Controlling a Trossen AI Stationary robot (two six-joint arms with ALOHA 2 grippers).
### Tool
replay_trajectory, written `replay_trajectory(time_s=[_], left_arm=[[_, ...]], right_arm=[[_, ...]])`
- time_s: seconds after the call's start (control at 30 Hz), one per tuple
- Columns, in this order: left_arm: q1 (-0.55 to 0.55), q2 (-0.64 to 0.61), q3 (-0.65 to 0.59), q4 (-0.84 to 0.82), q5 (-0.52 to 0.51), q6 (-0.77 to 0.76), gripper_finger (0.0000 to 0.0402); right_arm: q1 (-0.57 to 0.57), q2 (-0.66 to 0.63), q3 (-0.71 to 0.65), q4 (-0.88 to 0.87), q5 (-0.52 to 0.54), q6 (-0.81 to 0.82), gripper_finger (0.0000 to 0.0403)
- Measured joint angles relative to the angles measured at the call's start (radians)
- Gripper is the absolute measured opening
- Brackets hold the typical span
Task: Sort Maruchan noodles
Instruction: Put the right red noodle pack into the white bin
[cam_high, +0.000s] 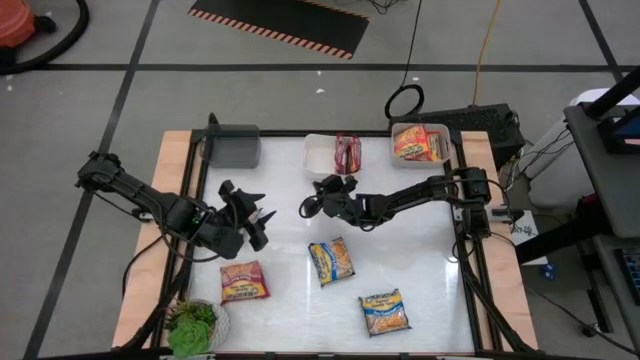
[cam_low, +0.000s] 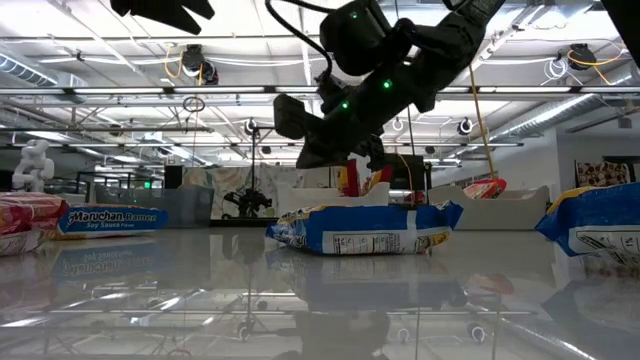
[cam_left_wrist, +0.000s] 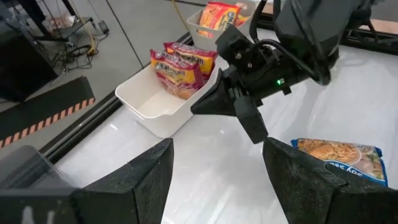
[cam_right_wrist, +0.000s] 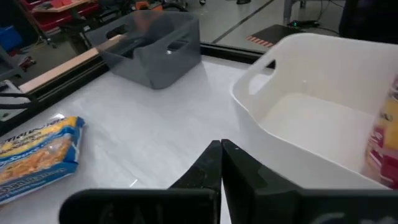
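A blue packet (cam_low: 108, 219) reads "Maruchan Ramen" and "Soy Sauce Flavor".

Grey concrete floor (cam_high: 250, 90) with dark seam lines running across it. Black mat with orange-striped hazard edge (cam_high: 285, 25) lies beyond the counter's far side. Counter (cam_high: 430, 260) top is glossy white, wood border, dark rail frame. Yellow cable (cam_high: 484, 50) and a black cable loop (cam_high: 405, 100) trail on the floor behind it. Orange object with a black hose (cam_high: 25, 35) sits at the far left corner. Grey cart or stand (cam_high: 605, 170) with wiring to the right. Low view: open industrial ceiling, metal trusses (cam_low: 120, 92), strip lights (cam_low: 250, 62), hanging cable reels (cam_low: 195, 65). White humanoid figure (cam_low: 32, 165) far left in the room.
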Motion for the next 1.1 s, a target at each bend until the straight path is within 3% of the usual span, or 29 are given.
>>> replay_trajectory(time_s=[0.17,1.1], left_arm=[[0.000,0.000,0.000,-0.004,0.004,-0.003,0.0253],[0.004,0.000,0.000,-0.004,0.003,0.013,0.0253]], right_arm=[[-0.003,0.000,-0.035,-0.002,0.049,0.046,0.0000],[-0.115,0.000,-0.046,0.038,0.019,0.006,0.0000]])
